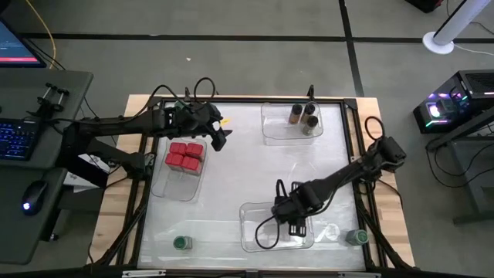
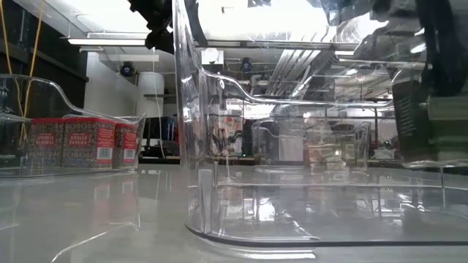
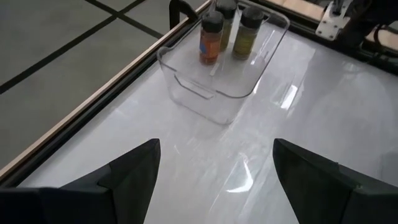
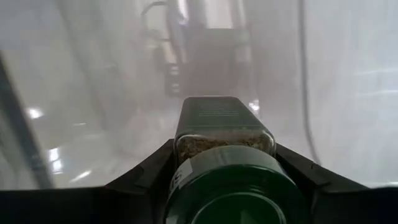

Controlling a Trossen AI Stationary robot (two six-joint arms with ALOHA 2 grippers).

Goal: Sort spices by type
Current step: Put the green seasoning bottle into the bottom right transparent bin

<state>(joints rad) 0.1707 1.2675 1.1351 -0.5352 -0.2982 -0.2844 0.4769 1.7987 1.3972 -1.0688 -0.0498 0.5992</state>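
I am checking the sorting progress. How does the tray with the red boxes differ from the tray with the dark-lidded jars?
The tray with the red boxes sits on the table's left side, under the left arm; the tray with the dark-lidded jars sits at the far edge. The first holds four square red boxes; the second holds three upright jars. Both trays are clear plastic.

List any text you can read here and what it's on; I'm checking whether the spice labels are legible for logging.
None can be read.
Red boxes: white print and a barcode patch, too blurred.
Green-lidded jar held in the right tool: label lines too faint.
Dark-lidded jars: labels too small.
Monitor: content unreadable.
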